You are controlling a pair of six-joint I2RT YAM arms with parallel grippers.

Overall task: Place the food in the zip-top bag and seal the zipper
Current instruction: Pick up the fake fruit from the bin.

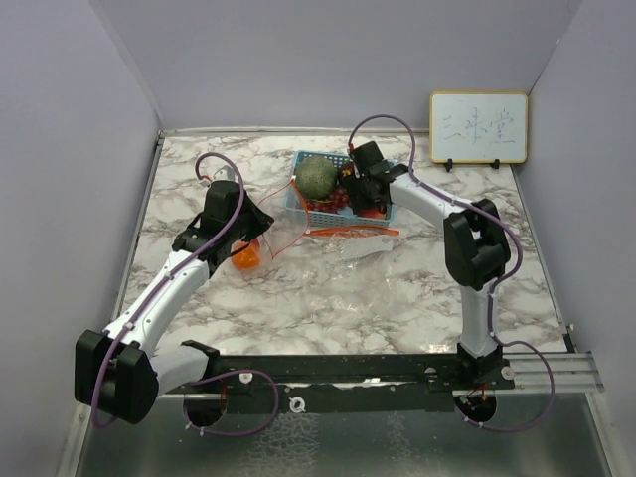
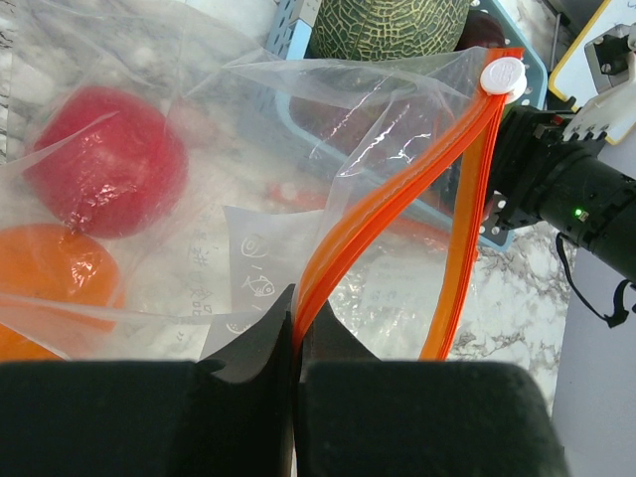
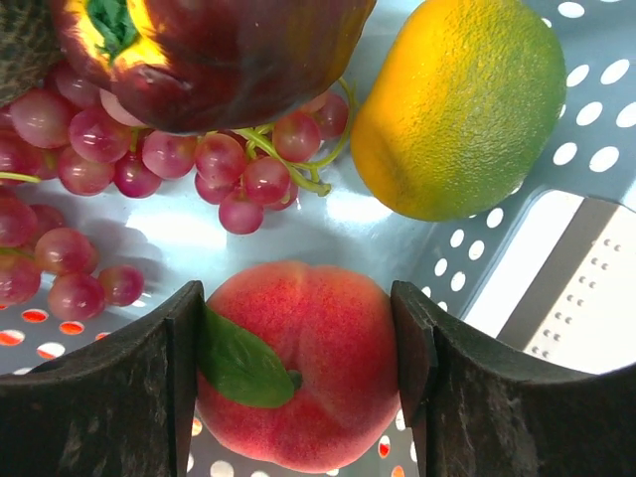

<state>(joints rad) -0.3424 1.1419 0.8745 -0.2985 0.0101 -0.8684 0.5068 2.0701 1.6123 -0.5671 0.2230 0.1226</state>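
The surface (image 1: 397,298) is white-and-grey marble, enclosed by plain lilac walls. A small whiteboard (image 1: 478,127) leans on the far wall at the right. A blue basket (image 1: 295,199) with perforated walls stands at the far centre of the surface. A clear bag (image 1: 328,248) lies just near of the basket. Its orange zipper strip (image 1: 353,232) runs along the basket's near side.

Left arm (image 1: 169,288): it extends from the near left corner to the left end of the bag. The left jaws are pressed together and pinch the zipper strip, with bag film bunched around them. In the left wrist view the two tracks of the strip part just beyond the pinch. They run separately to a white slider (image 2: 503,76) at the other end, so the bag mouth stands open.

Bag contents: a red apple (image 2: 109,164) and an orange (image 2: 50,278) lie side by side inside the film, at the left end.

Right arm (image 1: 467,248): it extends from the near right to the right end of the basket, with the wrist pointing down into it. The right jaws bracket a peach (image 3: 308,378) that rests on the basket floor. One jaw stands at each side, and both inner faces meet its skin with no visible gap.

Food left in the basket:
- A grey-green melon (image 1: 318,177) fills the left end.
- A bunch of red grapes (image 3: 169,154) lies close to the peach.
- A dark red fruit (image 3: 219,55) lies over the grapes.
- A yellow-green fruit (image 3: 462,104) sits near the peach without touching it.
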